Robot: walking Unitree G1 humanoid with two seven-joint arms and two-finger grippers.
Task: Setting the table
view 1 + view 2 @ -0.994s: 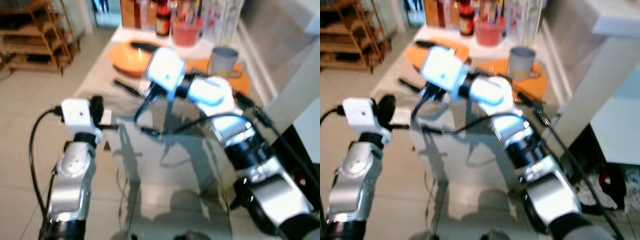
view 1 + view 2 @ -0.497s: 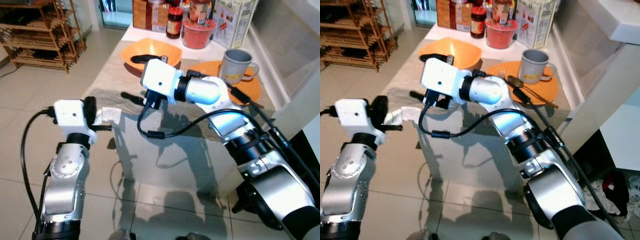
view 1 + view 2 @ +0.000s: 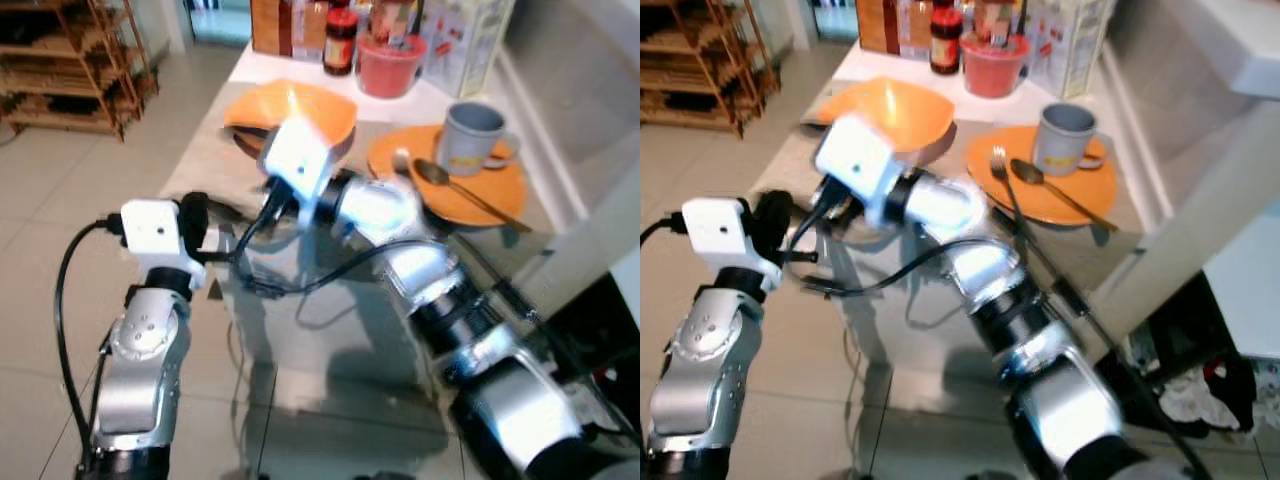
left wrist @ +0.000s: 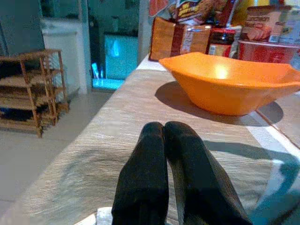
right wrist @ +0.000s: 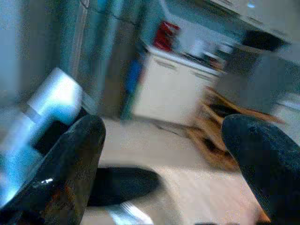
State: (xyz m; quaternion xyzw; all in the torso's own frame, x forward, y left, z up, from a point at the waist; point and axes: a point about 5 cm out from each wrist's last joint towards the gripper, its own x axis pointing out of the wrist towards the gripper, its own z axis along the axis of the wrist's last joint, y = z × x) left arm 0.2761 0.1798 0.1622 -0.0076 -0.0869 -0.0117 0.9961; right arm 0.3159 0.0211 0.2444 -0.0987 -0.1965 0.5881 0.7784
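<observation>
Swinging left since half a second ago, the right gripper (image 5: 164,154) now hangs wide apart by the table's (image 3: 200,165) near left edge, close to the left gripper (image 4: 161,140), whose fingers are pressed together, empty, low over the cloth. Beyond sits the orange bowl (image 4: 229,86); right of it the orange plate (image 3: 1080,195) carries fork (image 3: 1002,175), spoon (image 3: 1045,185) and grey mug (image 3: 1065,135).

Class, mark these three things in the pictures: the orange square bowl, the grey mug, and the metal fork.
orange square bowl (image 4: 233,89), left wrist view, on its near outer wall.
grey mug (image 3: 1065,138), right eye view, on its side wall.
metal fork (image 3: 998,165), right eye view, just below its tines.
</observation>
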